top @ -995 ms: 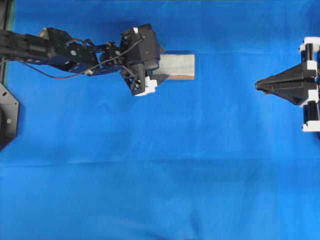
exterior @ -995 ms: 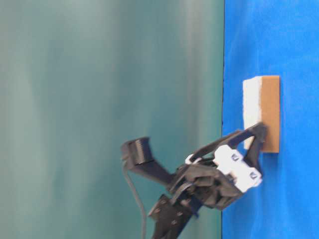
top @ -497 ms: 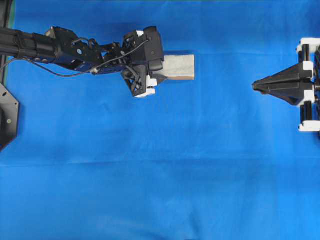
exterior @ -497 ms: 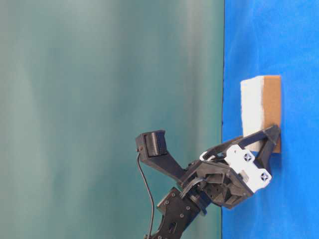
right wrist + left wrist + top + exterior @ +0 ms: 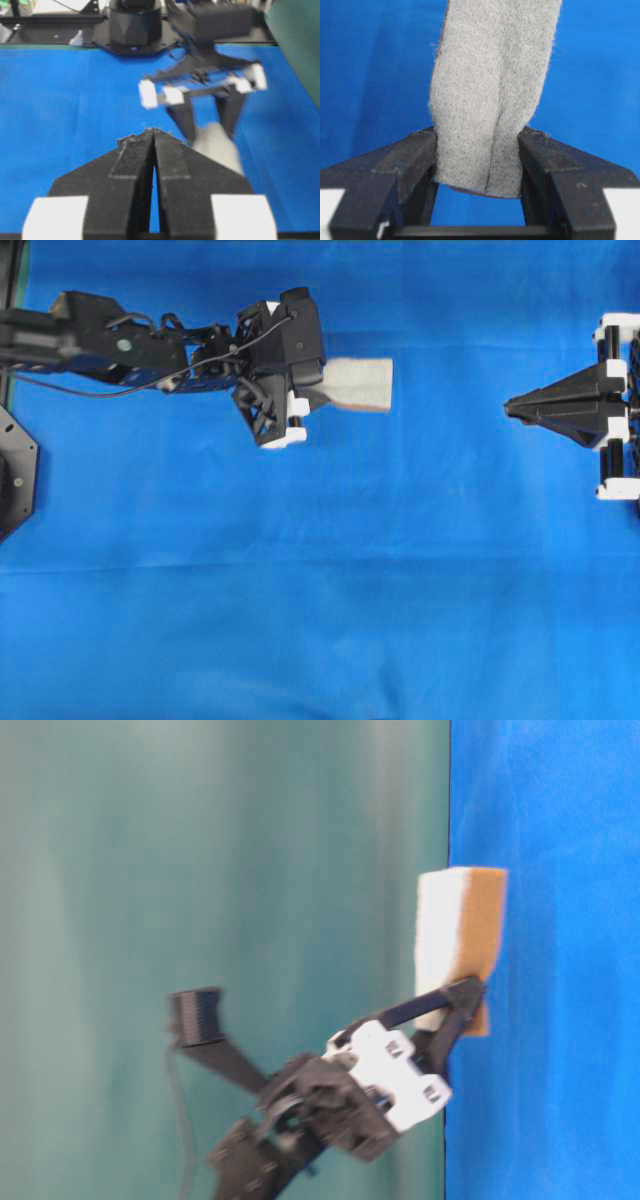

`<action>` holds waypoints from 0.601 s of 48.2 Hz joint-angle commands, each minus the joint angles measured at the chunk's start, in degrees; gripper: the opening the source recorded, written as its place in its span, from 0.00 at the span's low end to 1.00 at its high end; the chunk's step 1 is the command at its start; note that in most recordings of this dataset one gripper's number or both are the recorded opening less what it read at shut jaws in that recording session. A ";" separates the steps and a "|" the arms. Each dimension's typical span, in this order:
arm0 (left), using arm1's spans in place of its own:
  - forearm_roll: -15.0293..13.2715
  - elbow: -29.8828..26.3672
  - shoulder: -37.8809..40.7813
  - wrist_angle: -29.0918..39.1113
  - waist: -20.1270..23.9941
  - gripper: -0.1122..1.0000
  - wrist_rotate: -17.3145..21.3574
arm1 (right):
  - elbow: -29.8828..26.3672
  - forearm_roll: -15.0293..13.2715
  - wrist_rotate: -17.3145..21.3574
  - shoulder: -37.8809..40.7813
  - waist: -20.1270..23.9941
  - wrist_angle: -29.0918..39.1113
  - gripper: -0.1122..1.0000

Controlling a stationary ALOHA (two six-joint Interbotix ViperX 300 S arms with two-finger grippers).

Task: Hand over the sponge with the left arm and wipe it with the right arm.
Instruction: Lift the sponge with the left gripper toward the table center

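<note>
Item: small soft rectangular sponge (image 5: 492, 95), grey-white face with an orange-brown layer, was pinched between the two black fingers (image 5: 405, 165) of my left gripper (image 5: 312, 388), its free end projecting beyond my fingertips, raised off the blue cloth (image 5: 320, 570). My right gripper (image 5: 153, 137) was clenched on nothing, well apart from it.
</note>
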 commanded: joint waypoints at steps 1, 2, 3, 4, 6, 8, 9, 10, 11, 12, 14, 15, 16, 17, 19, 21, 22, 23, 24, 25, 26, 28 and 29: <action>-0.09 -0.70 -4.48 2.02 -1.93 0.45 -1.58 | -0.79 -0.09 0.09 0.09 -0.62 -0.35 0.10; -0.09 -0.62 -5.01 2.37 -2.46 0.45 -2.20 | -0.79 0.00 0.09 0.09 -0.79 -0.35 0.10; -0.09 -0.53 -5.62 2.72 -2.99 0.45 -2.72 | -0.79 -0.09 0.09 0.09 -0.97 -0.35 0.10; -0.09 -0.35 -6.15 2.99 -3.60 0.45 -3.43 | -0.79 0.00 0.09 0.09 -1.05 -0.35 0.10; -0.09 0.00 -6.94 3.34 -4.57 0.45 -4.92 | -0.79 0.00 0.00 0.18 -1.23 -0.26 0.10; -0.09 0.44 -7.91 3.43 -5.98 0.44 -6.77 | -0.79 0.00 0.09 0.18 -1.41 -0.26 0.10; -0.18 0.53 -8.17 3.34 -6.50 0.44 -7.56 | -0.79 0.00 0.09 0.26 -1.49 -0.26 0.10; -0.09 0.62 -8.35 3.34 -7.03 0.44 -8.26 | -0.79 0.00 0.09 0.35 -1.58 -0.18 0.10; -0.09 0.70 -8.53 3.43 -7.47 0.44 -8.96 | -0.79 0.00 0.00 0.44 -1.58 -0.26 0.10; -0.09 0.79 -8.61 3.34 -8.00 0.43 -9.67 | -0.79 0.00 0.09 0.44 -1.58 -0.18 0.10; -0.09 0.97 -8.70 3.34 -8.96 0.44 -10.90 | -0.79 -0.09 0.09 0.70 -1.67 -0.26 0.10; -0.09 0.97 -8.61 3.43 -9.40 0.43 -11.43 | -0.79 0.00 0.09 0.79 -1.76 -0.18 0.10; -0.09 0.97 -8.61 3.34 -9.76 0.44 -11.95 | -0.79 0.00 0.09 0.97 -1.76 -0.26 0.10; -0.09 0.88 -8.53 3.34 -10.20 0.44 -12.39 | -0.79 0.00 0.09 1.05 -1.76 -0.35 0.10; -0.09 0.79 -8.53 3.34 -10.99 0.43 -13.36 | -0.79 -0.09 0.09 1.14 -1.76 -0.44 0.10; -0.09 0.70 -8.44 3.16 -11.51 0.44 -13.89 | -0.88 0.00 0.09 1.32 -1.76 -0.44 0.10; -0.09 0.62 -8.26 3.16 -11.78 0.43 -14.24 | -0.79 0.00 0.09 1.41 -1.76 -0.44 0.10; -0.09 0.62 -8.26 3.08 -12.04 0.43 -14.41 | -0.88 0.00 0.09 1.58 -1.76 -0.44 0.10; -0.09 0.53 -8.17 3.08 -12.22 0.44 -14.68 | -0.88 0.00 0.09 1.67 -1.76 -0.44 0.10; -0.09 0.35 -8.17 3.08 -12.48 0.43 -14.85 | -0.88 0.00 0.09 1.76 -1.76 -0.44 0.10; -0.09 0.35 -8.09 3.08 -12.66 0.44 -15.03 | -0.97 0.00 0.09 1.85 -1.76 -0.44 0.10; -0.09 0.18 -8.00 3.08 -12.83 0.44 -15.29 | -0.97 0.00 0.18 2.02 -1.76 -0.44 0.10; -0.09 0.09 -7.91 3.08 -12.92 0.43 -15.38 | -0.97 0.00 0.18 2.11 -1.76 -0.35 0.10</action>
